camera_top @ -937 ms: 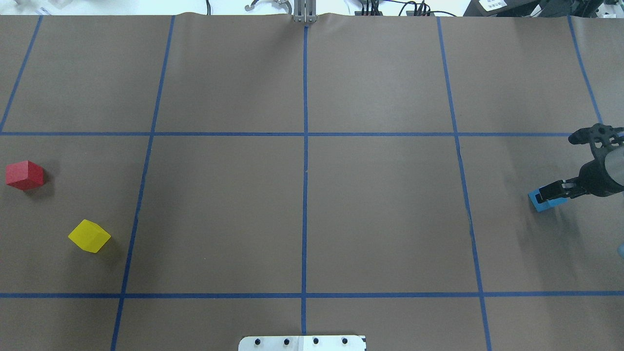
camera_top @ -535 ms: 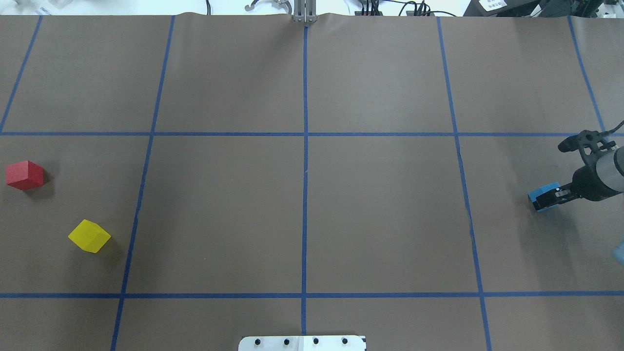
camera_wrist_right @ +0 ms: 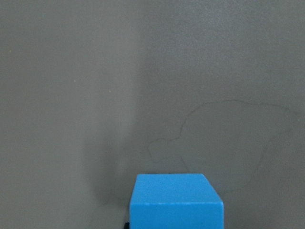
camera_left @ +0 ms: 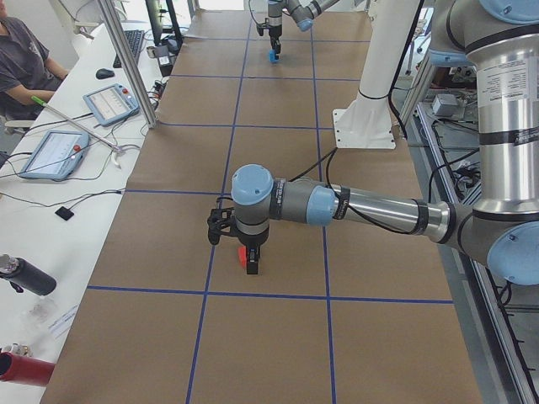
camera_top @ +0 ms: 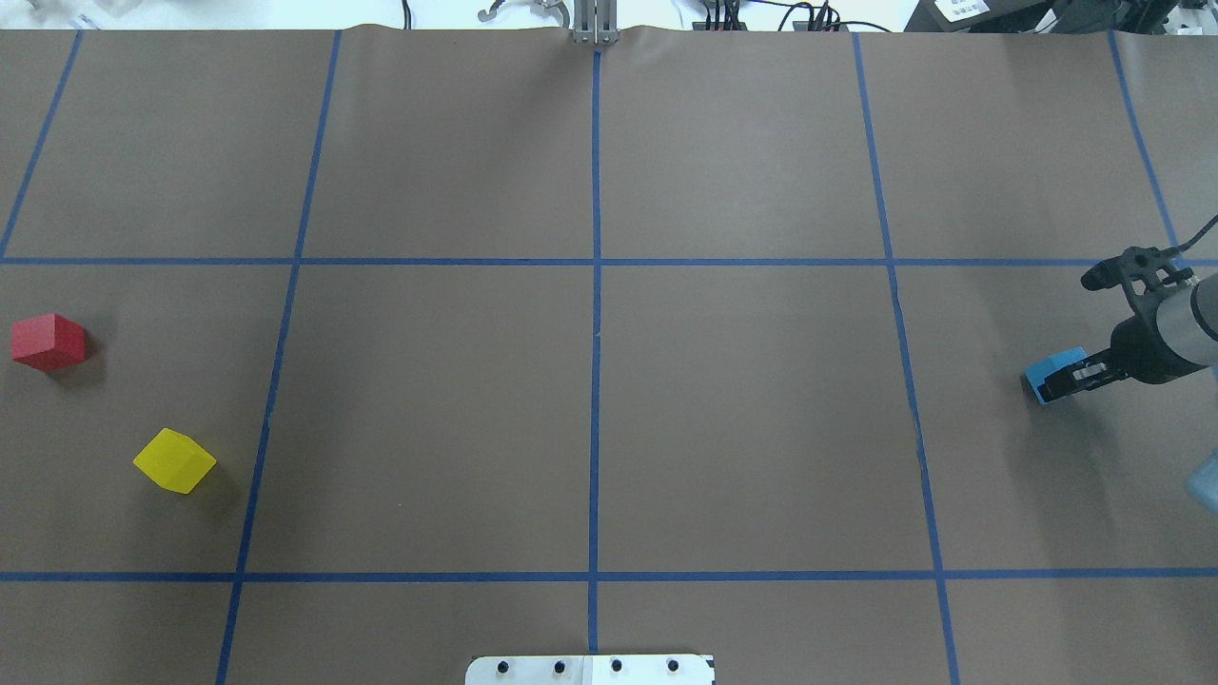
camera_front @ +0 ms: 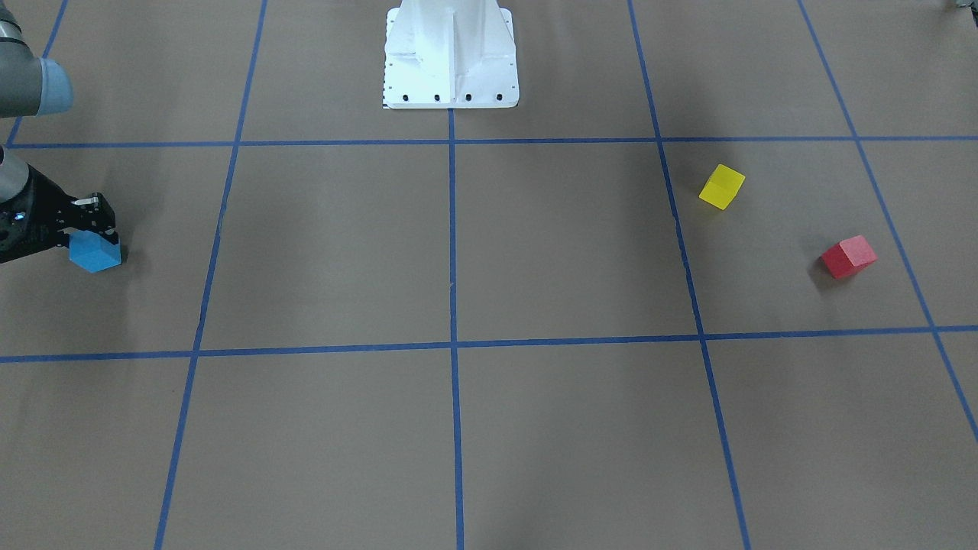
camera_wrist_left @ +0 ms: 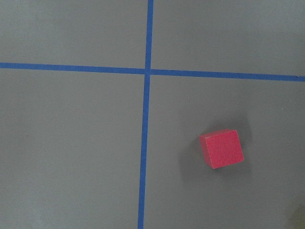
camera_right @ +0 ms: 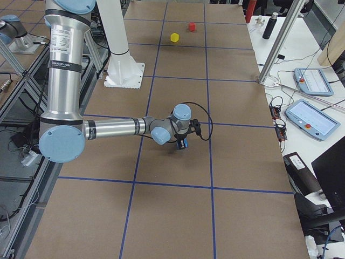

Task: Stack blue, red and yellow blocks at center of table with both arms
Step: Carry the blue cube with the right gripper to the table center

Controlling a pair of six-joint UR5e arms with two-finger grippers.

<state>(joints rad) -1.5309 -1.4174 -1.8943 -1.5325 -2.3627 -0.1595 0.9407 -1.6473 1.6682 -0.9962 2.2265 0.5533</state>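
Note:
The blue block (camera_top: 1054, 362) is at the table's far right, clamped in my right gripper (camera_top: 1058, 381), which is shut on it. The same pair shows in the front view, the gripper (camera_front: 92, 235) above the block (camera_front: 95, 256), and the block fills the bottom of the right wrist view (camera_wrist_right: 175, 200). The red block (camera_top: 48, 342) and the yellow block (camera_top: 174, 461) lie apart at the far left. My left gripper (camera_left: 250, 263) shows only in the exterior left view, above the red block's area, and I cannot tell whether it is open. The left wrist view looks down on the red block (camera_wrist_left: 221, 149).
Blue tape lines divide the brown table into a grid, with a centre line (camera_top: 596, 333). The white robot base plate (camera_top: 590, 669) sits at the near edge. A desk with tablets (camera_left: 59, 151) and a seated person (camera_left: 21, 59) are beyond the far side.
My right gripper with the blue block has shifted a little left and up in the overhead view. The red and yellow blocks have not moved.

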